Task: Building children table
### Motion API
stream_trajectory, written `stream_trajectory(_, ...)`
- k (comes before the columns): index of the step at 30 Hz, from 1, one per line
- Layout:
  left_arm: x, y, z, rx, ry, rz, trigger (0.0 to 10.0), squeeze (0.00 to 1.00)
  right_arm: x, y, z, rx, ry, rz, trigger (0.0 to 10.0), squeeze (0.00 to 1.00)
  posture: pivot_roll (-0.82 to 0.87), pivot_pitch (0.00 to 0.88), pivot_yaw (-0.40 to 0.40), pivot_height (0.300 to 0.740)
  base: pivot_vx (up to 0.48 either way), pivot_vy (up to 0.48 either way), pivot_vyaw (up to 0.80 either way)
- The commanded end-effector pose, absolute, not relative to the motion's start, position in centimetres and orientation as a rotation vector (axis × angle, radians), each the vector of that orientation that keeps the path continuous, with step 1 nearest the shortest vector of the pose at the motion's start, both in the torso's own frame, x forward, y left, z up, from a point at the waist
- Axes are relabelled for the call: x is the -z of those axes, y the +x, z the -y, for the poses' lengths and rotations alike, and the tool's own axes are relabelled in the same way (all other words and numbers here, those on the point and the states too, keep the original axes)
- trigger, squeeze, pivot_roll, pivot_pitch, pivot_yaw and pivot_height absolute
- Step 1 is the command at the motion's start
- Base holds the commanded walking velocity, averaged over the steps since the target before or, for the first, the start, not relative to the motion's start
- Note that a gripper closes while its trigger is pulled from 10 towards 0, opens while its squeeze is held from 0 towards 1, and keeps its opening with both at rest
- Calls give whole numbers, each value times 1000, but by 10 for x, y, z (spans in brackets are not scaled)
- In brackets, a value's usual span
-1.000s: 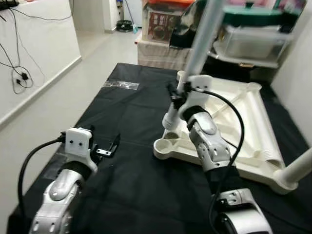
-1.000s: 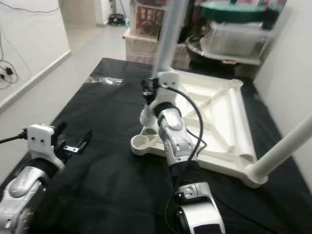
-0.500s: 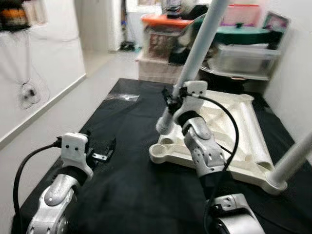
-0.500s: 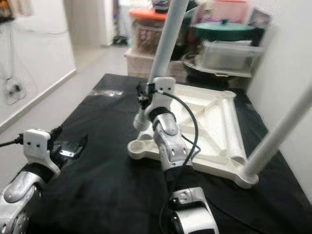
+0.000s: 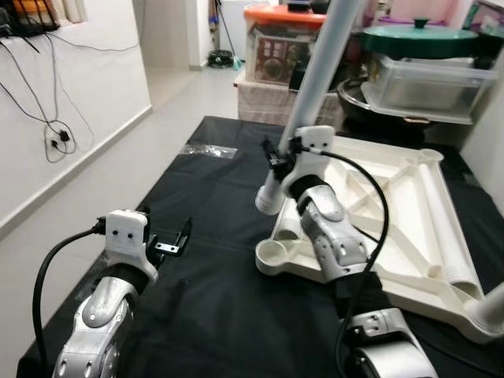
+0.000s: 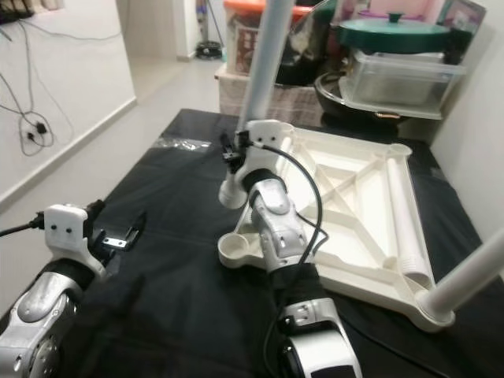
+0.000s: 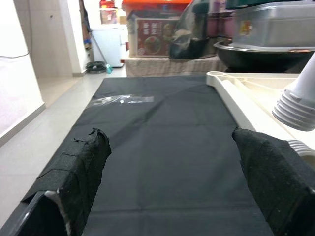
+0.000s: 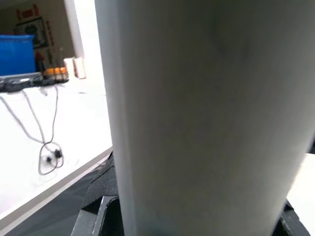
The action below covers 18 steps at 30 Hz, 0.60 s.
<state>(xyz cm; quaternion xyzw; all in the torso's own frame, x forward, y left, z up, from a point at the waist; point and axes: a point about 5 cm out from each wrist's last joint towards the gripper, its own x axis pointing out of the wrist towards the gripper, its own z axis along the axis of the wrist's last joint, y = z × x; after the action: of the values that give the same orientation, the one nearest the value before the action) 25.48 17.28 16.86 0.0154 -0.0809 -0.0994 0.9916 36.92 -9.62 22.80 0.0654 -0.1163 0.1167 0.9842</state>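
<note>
- The left gripper (image 5: 172, 239) hovers over the near left part of the black-covered table (image 5: 213, 197), its jaws spread wide with nothing between them; its padded fingers (image 7: 81, 169) frame bare cloth in the left wrist view.
- The right gripper (image 5: 277, 157) has its jaws clamped around a white table leg (image 5: 315, 79), held tilted, its ribbed lower end (image 5: 268, 201) hanging just above the near left corner of the tabletop.
- The upturned white children's tabletop (image 5: 409, 220) lies on the right half of the table, an empty round socket (image 5: 272, 253) at that near corner.
- Another leg (image 6: 472, 276) stands in the near right corner socket.
- A clear plastic bag (image 5: 207, 150) lies at the far left.
- Storage boxes (image 5: 287, 47) stand beyond.
</note>
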Motion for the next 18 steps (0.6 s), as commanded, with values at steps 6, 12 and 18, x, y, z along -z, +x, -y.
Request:
stream_trajectory(6, -165, 252, -170, 206, 65, 150, 10000, 0, -233, 369, 92, -276, 145, 252, 10000, 0, 93, 0, -64, 740, 0, 0, 0)
stream_trajectory(12, -151, 245, -169, 198, 142, 98, 10000, 0, -235, 370, 90, -326, 113, 248, 10000, 0, 96, 0, -67, 740, 0, 0, 83)
stream_trajectory(18, -144, 240, -161, 189, 130, 86, 10000, 0, -237, 371, 87, -382, 69, 246, 10000, 0, 96, 0, -72, 740, 0, -467, 800)
